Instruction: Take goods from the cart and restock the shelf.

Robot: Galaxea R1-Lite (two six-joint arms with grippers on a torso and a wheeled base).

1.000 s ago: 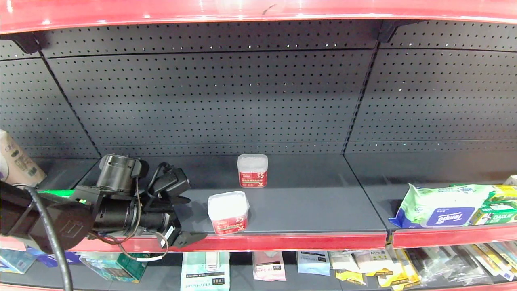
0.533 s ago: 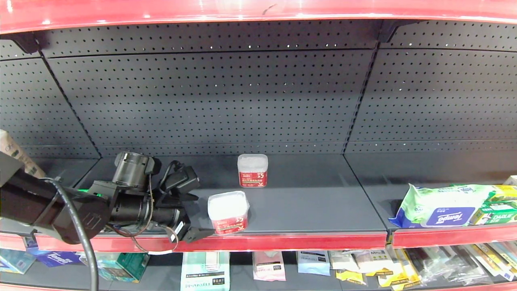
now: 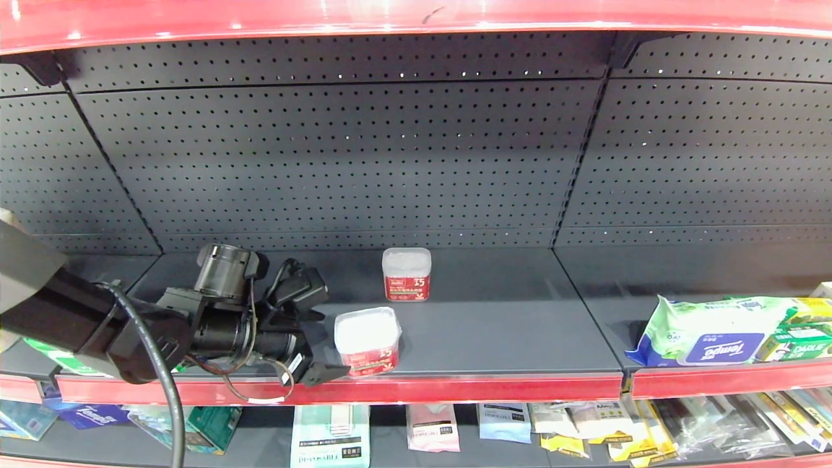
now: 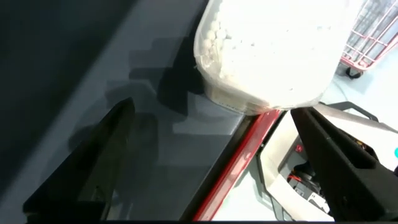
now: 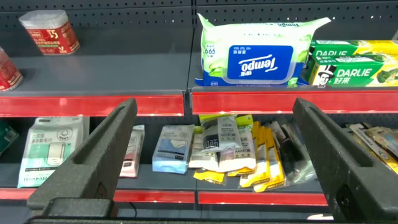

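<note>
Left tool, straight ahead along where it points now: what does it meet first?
The front red-labelled tub, at the front edge of the shelf. The open left tool points at it, and the tub lines up with the gap between the fingers. The remaining clearance is hard to judge.

Left end effector and right end effector gape.

At shelf edge a front tub, second tub behind it, left hand just left, wipes pack well right.
</note>
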